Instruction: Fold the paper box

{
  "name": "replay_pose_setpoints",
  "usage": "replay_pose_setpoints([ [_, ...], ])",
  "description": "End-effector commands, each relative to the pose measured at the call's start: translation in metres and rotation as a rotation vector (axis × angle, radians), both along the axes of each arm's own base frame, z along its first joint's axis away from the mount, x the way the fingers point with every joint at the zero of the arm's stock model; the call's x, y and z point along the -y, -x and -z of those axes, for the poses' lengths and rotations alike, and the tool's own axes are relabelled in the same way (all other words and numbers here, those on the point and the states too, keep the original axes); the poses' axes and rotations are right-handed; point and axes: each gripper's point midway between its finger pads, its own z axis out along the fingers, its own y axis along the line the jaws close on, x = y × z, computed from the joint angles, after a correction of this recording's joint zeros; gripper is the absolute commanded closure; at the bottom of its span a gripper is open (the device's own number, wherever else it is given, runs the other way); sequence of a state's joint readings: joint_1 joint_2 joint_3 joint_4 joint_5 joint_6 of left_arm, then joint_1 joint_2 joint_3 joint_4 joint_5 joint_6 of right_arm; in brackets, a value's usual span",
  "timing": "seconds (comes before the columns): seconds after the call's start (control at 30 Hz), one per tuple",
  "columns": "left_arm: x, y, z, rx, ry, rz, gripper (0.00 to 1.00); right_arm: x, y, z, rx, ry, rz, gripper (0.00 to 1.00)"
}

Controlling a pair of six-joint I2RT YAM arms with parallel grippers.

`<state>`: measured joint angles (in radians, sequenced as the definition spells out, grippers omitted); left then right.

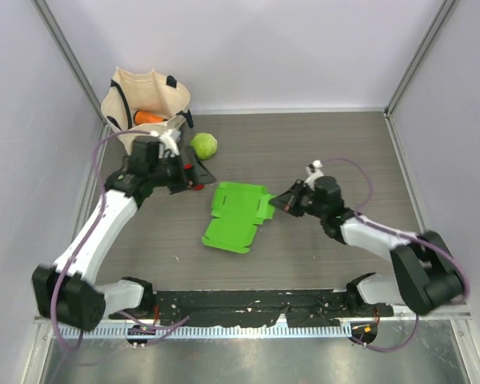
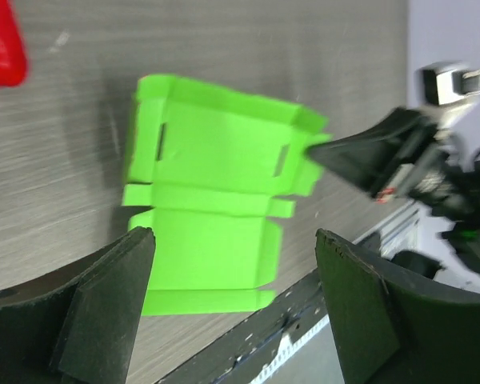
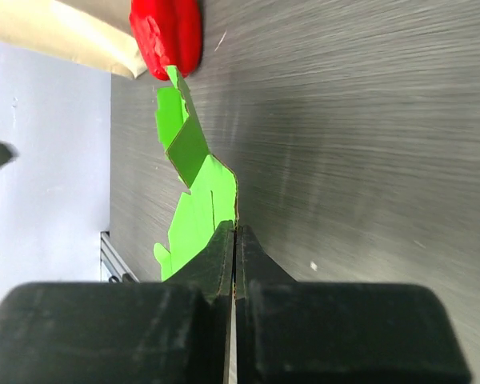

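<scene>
The paper box (image 1: 236, 216) is a bright green card cut-out held up above the middle of the table, with crease lines and notched flaps (image 2: 216, 208). My right gripper (image 1: 277, 202) is shut on its right edge; in the right wrist view the jaws (image 3: 234, 232) pinch the thin card (image 3: 196, 216), which is held well off the table. My left gripper (image 1: 194, 178) hovers to the upper left of the box. Its fingers (image 2: 234, 236) stand wide open with nothing between them. The right gripper (image 2: 368, 156) also shows in the left wrist view, at the box's edge.
A cream canvas bag (image 1: 148, 96) holding an orange carrot (image 1: 150, 118) stands at the back left. A round pale-green vegetable (image 1: 205, 146) lies beside it. A red object (image 2: 2, 44) sits by the left gripper. A black rail (image 1: 248, 302) runs along the near edge.
</scene>
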<state>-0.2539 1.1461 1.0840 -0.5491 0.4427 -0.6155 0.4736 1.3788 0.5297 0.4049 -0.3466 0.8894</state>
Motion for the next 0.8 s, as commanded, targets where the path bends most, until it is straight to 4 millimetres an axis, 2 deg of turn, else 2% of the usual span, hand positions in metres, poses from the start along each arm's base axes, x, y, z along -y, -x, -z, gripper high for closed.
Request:
replay_pose_setpoints([
  [0.0, 0.058, -0.014, 0.016, -0.01, -0.044, 0.193, 0.14, 0.042, 0.028, -0.005, 0.047, 0.039, -0.039, 0.99],
  [0.03, 0.072, -0.012, 0.024, -0.028, -0.067, 0.235, 0.14, 0.056, 0.023, -0.017, 0.083, 0.024, -0.007, 0.99],
  [0.07, 0.079, -0.019, 0.024, -0.029, -0.074, 0.245, 0.14, 0.061, 0.027, -0.016, 0.08, 0.016, -0.01, 0.99],
  [0.1, 0.087, -0.024, 0.048, -0.097, -0.091, 0.268, 0.16, 0.062, 0.032, -0.019, 0.086, -0.007, -0.031, 0.99],
  [0.13, 0.093, -0.026, 0.053, -0.113, -0.084, 0.286, 0.21, 0.073, 0.03, -0.022, 0.092, -0.024, -0.003, 0.99],
  [0.2, 0.103, -0.027, 0.069, -0.18, -0.061, 0.327, 0.26, 0.08, 0.029, -0.028, 0.11, -0.06, 0.003, 0.99],
  [0.23, 0.104, -0.028, 0.075, -0.195, -0.063, 0.331, 0.3, 0.078, 0.037, -0.03, 0.09, -0.113, -0.023, 0.99],
  [0.27, 0.103, -0.028, 0.081, -0.206, -0.073, 0.333, 0.31, 0.084, 0.035, -0.033, 0.097, -0.131, -0.008, 0.99],
  [0.37, 0.096, -0.025, 0.096, -0.195, -0.119, 0.341, 0.3, 0.084, 0.039, -0.038, 0.101, -0.165, -0.033, 0.99],
  [0.53, 0.096, -0.022, 0.107, -0.198, -0.128, 0.359, 0.29, 0.079, 0.044, -0.045, 0.11, -0.205, -0.075, 0.99],
  [0.67, 0.095, -0.018, 0.125, -0.26, -0.146, 0.384, 0.35, 0.079, 0.043, -0.05, 0.118, -0.221, -0.076, 0.99],
  [0.77, 0.096, -0.017, 0.125, -0.258, -0.142, 0.391, 0.43, 0.077, 0.042, -0.057, 0.12, -0.26, -0.075, 0.99],
])
